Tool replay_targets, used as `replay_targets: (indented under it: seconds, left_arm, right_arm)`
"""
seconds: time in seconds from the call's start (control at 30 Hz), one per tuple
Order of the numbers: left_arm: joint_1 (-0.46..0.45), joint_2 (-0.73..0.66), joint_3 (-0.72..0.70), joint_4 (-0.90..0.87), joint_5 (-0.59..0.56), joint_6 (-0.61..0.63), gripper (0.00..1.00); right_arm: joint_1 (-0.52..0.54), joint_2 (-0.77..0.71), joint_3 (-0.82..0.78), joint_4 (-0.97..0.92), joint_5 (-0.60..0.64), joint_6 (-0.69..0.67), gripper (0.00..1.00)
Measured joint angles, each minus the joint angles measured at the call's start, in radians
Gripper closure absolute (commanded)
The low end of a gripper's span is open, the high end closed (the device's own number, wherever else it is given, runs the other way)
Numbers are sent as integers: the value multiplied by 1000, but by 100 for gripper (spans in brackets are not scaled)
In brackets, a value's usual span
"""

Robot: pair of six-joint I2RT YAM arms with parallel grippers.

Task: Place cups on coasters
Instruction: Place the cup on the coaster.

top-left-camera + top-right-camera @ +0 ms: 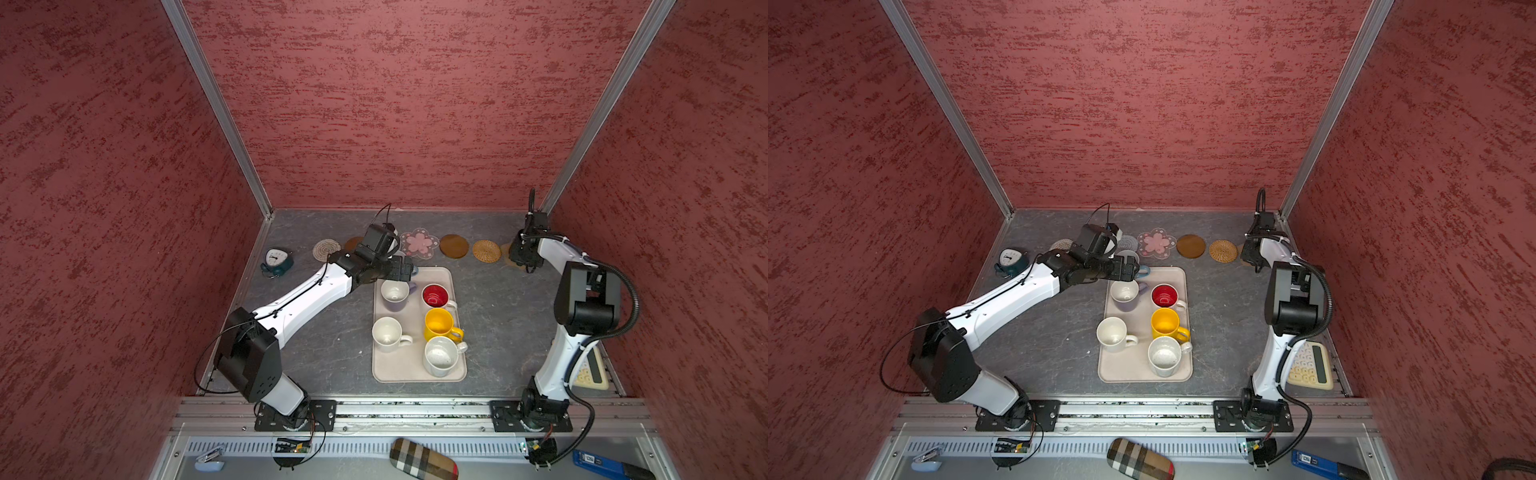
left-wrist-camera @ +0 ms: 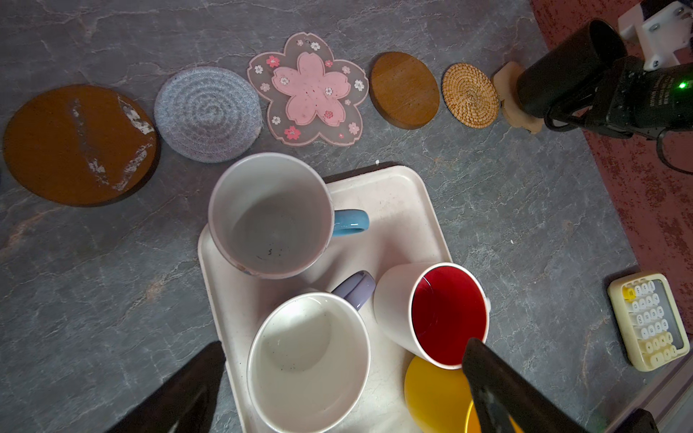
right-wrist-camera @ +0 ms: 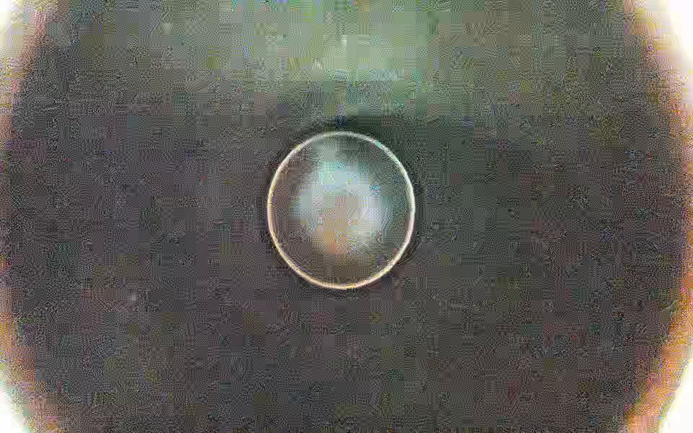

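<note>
My left gripper (image 2: 345, 345) stands wide open and holds nothing. The left wrist view catches only its two dark fingertips (image 2: 202, 360); the frame cuts off the rest. Between them I see the lavender mug (image 2: 307, 360) on the tray (image 2: 397, 210). Past it, at the tray's far corner, stands the blue-handled white mug (image 2: 270, 217). In both top views the gripper body covers much of that mug, leaving only a bit of rim and blue handle. The red-lined mug (image 2: 446, 315) is just beside the lavender one. A finger and the frame edge half hide the yellow mug (image 2: 435, 390). The two plain white mugs (image 1: 388, 332) show only from above, at the tray's near end.

Beyond the tray the coasters lie in a row, from a brown disc (image 2: 75, 146) to the wicker disc (image 2: 470, 95).

At the row's right end my right gripper (image 1: 524, 259) is on the black mug (image 2: 566, 71), over the tan scalloped coaster (image 2: 506, 86). I cannot tell whether mug and coaster touch. The fingers are hidden, but I read it as clamped on the rim. The right wrist view is blocky and dark, showing only a pale ring.
</note>
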Motion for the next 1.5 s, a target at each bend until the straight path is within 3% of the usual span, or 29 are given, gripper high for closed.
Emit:
replay_targets:
  seconds: [0.67, 0.9, 1.27, 1.5]
  left_arm:
    - [0, 46, 0, 5, 19, 0, 0]
    - [0, 46, 0, 5, 19, 0, 0]
    - [0, 45, 0, 2, 8, -1, 0]
    - [-5, 45, 31, -62, -15, -16, 0]
  right_arm:
    - [-3, 46, 35, 16, -1, -7, 100]
    - [-3, 55, 35, 27, 0, -10, 67]
    - [-3, 53, 35, 67, -2, -11, 22]
    - [-3, -40, -8, 89, -23, -3, 13]
